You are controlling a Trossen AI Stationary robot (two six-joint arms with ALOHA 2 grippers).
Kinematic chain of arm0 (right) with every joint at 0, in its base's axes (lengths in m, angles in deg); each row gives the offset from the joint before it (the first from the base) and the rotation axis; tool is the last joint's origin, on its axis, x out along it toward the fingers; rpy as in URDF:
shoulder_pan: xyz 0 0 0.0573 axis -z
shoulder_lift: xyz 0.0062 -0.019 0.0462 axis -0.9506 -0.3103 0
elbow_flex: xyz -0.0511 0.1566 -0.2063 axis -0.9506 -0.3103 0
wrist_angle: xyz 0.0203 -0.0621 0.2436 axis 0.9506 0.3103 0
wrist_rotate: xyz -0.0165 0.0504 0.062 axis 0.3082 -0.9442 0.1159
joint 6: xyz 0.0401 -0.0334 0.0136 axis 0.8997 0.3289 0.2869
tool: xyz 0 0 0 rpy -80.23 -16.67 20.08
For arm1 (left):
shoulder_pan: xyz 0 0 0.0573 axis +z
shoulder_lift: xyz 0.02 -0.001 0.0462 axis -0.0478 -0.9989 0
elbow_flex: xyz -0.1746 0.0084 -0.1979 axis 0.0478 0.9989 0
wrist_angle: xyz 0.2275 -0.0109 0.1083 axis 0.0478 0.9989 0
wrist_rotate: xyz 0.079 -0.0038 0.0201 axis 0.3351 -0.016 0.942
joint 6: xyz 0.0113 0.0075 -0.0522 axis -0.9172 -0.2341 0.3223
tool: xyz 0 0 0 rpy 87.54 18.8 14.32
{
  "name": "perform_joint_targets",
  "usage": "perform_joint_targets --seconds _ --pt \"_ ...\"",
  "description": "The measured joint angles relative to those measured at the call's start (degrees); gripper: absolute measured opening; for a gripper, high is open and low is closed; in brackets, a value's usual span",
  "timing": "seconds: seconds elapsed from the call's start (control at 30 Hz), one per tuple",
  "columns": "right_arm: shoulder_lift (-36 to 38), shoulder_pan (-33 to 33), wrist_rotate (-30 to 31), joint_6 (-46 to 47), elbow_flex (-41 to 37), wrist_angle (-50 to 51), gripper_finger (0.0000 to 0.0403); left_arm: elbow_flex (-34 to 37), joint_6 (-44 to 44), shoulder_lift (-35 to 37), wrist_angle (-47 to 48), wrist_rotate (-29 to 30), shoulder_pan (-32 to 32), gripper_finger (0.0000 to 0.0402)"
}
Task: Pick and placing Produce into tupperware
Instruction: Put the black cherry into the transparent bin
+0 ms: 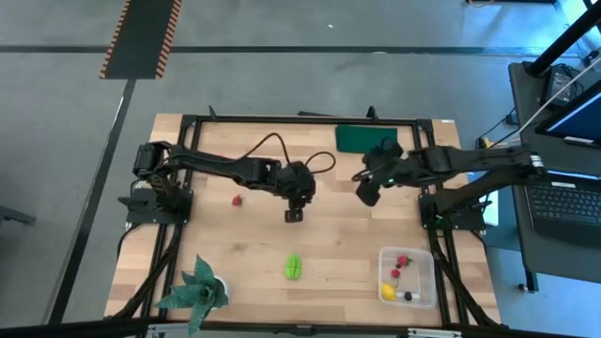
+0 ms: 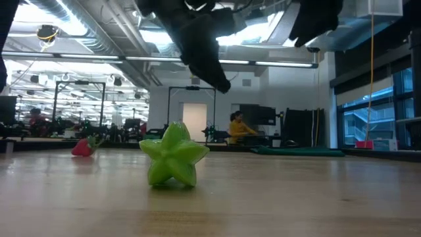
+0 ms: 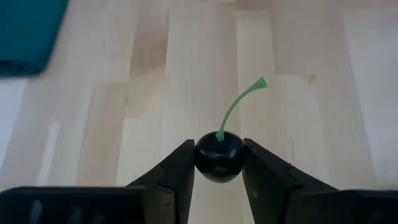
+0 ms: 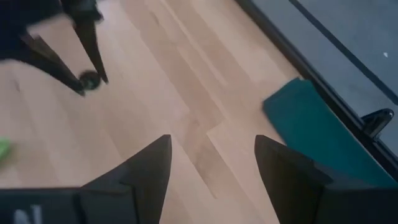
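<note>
Pinching a dark cherry (image 3: 218,155) by its sides, the left gripper (image 1: 295,214) is hanging over mid-table, left of the right gripper (image 4: 211,163), which is hovering spread and empty. Green star-shaped fruit (image 1: 294,267) is sitting nearer; the tupperware (image 1: 423,259) is lying near-right, holding berries and a lemon.

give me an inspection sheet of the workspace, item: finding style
surface: light wooden table, bare in the middle
job's things: dark cherry with green stem held by the left gripper; green ridged fruit and red berry loose on the table; tupperware near the right front corner holds a lemon-like piece, red berries and a dark berry
clutter: potted plant at left front corner; dark green rectangle at the far edge
grippers: left gripper shut on the cherry above mid-table; right gripper open, empty, near the rectangle
cables: black cable looping over the left arm
surroundings: laptop to the right; person in yellow far behind
</note>
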Motion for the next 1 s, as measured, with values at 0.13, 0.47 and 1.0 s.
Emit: perform_joint_targets --seconds 0.13,0.47,1.0 --pt "3.1 0.0 0.1 1.4 0.0 -0.1 0.0233 0.0 -0.1 -3.6 -5.2 -0.6 0.2 0.0109" --pt "3.4 -0.1 0.0 1.6 0.0 -0.5 0.0233 0.0 4.3 -15.3 -21.5 -5.9 0.0 0.0111" --pt "3.1 -0.1 -0.1 2.9 0.0 0.4 0.0233 0.0 7.2 -20.3 -27.3 -7.8 0.0 0.0145"
